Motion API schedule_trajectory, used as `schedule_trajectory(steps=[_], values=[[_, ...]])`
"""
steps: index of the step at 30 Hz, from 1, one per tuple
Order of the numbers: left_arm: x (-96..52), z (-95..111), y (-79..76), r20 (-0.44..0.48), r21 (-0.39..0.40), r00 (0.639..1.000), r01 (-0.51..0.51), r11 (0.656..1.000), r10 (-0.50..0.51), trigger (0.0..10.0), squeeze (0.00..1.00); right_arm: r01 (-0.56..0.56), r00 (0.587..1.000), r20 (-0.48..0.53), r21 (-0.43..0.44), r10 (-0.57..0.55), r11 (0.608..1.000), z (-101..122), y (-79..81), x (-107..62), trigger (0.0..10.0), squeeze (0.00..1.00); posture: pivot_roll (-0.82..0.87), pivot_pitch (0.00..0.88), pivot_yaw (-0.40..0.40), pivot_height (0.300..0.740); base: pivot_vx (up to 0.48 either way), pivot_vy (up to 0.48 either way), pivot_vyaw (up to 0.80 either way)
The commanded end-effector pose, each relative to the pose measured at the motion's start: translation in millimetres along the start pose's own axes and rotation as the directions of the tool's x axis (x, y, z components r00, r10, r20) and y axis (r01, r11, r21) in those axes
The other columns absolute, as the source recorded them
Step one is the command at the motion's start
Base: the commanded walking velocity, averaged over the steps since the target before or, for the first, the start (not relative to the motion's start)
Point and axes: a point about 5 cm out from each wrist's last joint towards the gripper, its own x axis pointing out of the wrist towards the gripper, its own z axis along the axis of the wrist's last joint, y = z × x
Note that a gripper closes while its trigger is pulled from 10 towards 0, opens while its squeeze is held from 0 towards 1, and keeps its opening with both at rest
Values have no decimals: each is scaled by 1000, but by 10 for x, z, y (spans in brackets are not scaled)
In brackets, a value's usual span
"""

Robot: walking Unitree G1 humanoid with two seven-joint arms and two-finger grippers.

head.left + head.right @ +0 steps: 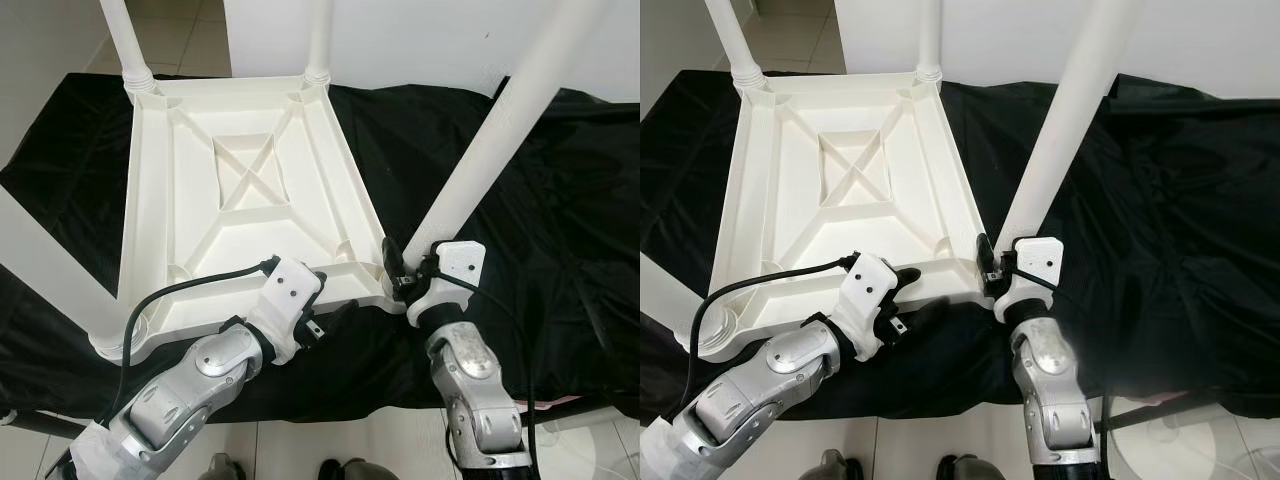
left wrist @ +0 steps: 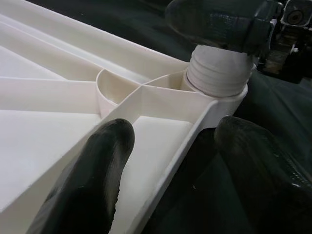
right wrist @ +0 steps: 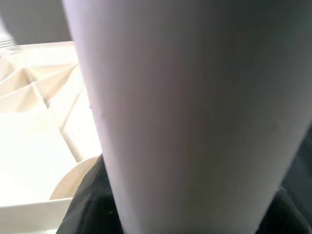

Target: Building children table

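An upturned white tabletop [image 1: 250, 190] lies on a black cloth [image 1: 560, 220] as the right gripper [image 1: 400, 272] clasps the fourth leg [image 1: 490, 150] at its corner socket; the left gripper [image 1: 330, 318] straddles the near rim, fingers parted. The slanted leg could cross-thread if turned off-axis.
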Motion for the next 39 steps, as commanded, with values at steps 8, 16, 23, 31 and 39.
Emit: schedule_trajectory(steps=[8, 16, 23, 31, 39], values=[[-2, 8, -79, -5, -15, 982, 189, 982, -189, 10000, 0, 52, 998, -43, 27, -50, 998, -78, -51, -55, 10000, 1000, -56, 184, -37, 740, 0, 0, 0], [-30, 49, -67, 2, -16, 983, 183, 983, -183, 10000, 0, -54, 998, -12, 49, 55, 997, 6, -51, -73, 10000, 949, -70, 202, -64, 740, 0, 0, 0], [-52, 45, -73, -2, -17, 983, 186, 982, -186, 10000, 0, -175, 984, -6, 42, 176, 984, 8, -52, -101, 10000, 0, -77, 208, -54, 740, 0, 0, 0], [-58, 69, -55, -6, -2, 981, 193, 981, -193, 10000, 0, -372, 928, 8, -13, 372, 928, 26, -205, -94, 10000, 0, -75, 202, -46, 740, 0, 0, 0], [-35, 58, -79, -3, -5, 982, 190, 982, -190, 10000, 0, -395, 918, 1, -36, 395, 918, 50, -281, -48, 10000, 0, -80, 181, -60, 740, 0, 0, 0]])
